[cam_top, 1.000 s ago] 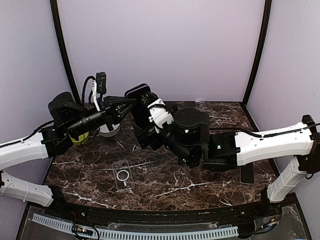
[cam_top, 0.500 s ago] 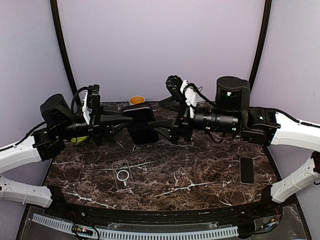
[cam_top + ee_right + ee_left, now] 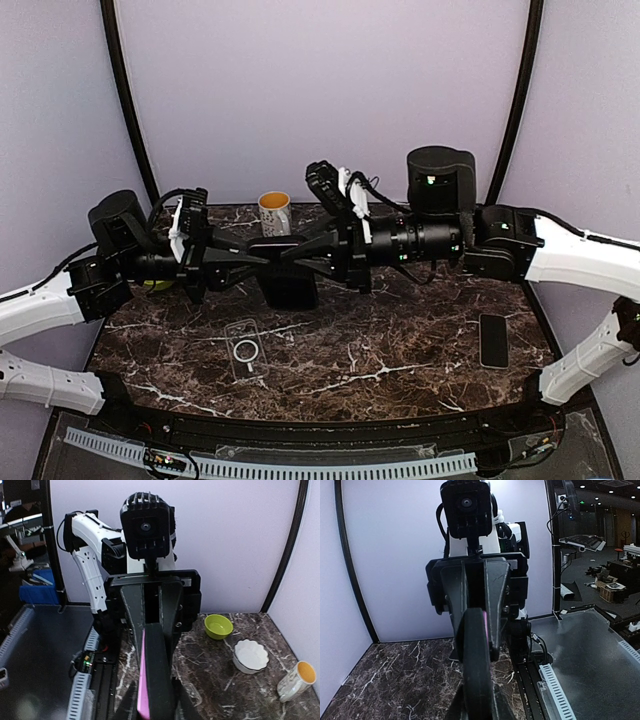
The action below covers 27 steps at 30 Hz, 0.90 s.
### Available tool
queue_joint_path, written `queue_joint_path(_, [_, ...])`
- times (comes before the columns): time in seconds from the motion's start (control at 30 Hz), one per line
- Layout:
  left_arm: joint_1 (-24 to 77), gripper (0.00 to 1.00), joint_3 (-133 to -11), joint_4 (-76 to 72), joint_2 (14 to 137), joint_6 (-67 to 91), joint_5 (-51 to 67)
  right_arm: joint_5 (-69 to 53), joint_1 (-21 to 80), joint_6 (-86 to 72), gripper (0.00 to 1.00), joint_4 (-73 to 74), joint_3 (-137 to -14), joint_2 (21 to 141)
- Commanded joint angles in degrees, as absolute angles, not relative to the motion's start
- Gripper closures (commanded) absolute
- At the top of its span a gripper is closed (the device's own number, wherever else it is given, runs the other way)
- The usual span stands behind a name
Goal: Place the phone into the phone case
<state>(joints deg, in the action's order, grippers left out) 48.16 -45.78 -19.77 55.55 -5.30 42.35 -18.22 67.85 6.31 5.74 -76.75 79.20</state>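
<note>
A black phone [image 3: 286, 278] hangs in the air above the table's middle, gripped from both sides. My left gripper [image 3: 262, 258] reaches in from the left and is shut on the phone. My right gripper [image 3: 306, 254] comes from the right, its fingers closed on the same phone. Both wrist views show the phone edge-on [image 3: 477, 670] [image 3: 159, 675], with a pink strip along one face. The clear phone case [image 3: 245, 348], marked with a white ring, lies flat on the marble below and nearer the front; it also shows under the right gripper [image 3: 192, 694].
A second black phone [image 3: 493, 340] lies flat at the table's right. A mug [image 3: 275, 212] stands at the back centre. A green bowl [image 3: 218, 626] and a white bowl [image 3: 251, 655] sit at the back left, mostly behind the left arm in the top view.
The right arm swung up and round to face the left one, and its open jaws closed on the phone. The left gripper levelled out, lowering the phone slightly.
</note>
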Motion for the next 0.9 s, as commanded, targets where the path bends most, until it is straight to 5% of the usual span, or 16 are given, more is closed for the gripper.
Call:
queue_joint_path(0.0, [48.7, 1.0, -47.4, -22.3, 55.0, -6.7, 43.7, -20.2, 67.6, 5.3, 0.99, 4.7, -78.9, 79.6])
queue_joint_path(0.2, [48.7, 1.0, -46.5, -24.0, 54.7, -5.1, 42.7, -20.4, 67.4, 4.0, 1.0, 3.2, -78.9, 78.7])
queue_joint_path(0.27, [48.7, 0.83, -45.6, -25.0, 54.5, -4.6, 41.2, -20.5, 67.4, 3.5, 1.0, 2.0, -78.7, 77.9])
queue_joint_path(0.3, [48.7, 0.67, -45.3, -25.2, 54.4, -4.5, 40.6, -20.9, 67.4, 3.2, 1.0, 1.2, -78.5, 77.5])
queue_joint_path(0.37, [48.7, 0.57, -44.4, -25.0, 54.4, -4.4, 40.0, -21.9, 67.3, 2.7, 1.0, -0.5, -77.9, 76.3])
queue_joint_path(0.63, [48.9, 0.62, -42.9, -27.1, 53.8, -3.5, 38.2, -22.6, 67.3, 2.4, 1.0, -3.1, -76.4, 74.1])
queue_joint_path(0.73, [48.9, 0.42, -43.9, -28.2, 53.9, -2.8, 39.5, -22.2, 67.3, 2.5, 1.0, -2.6, -76.4, 74.3])
queue_joint_path(0.87, [49.0, 0.32, -45.7, -28.9, 54.1, -1.0, 38.3, -22.2, 67.3, 2.5, 1.0, -2.1, -76.6, 74.6])
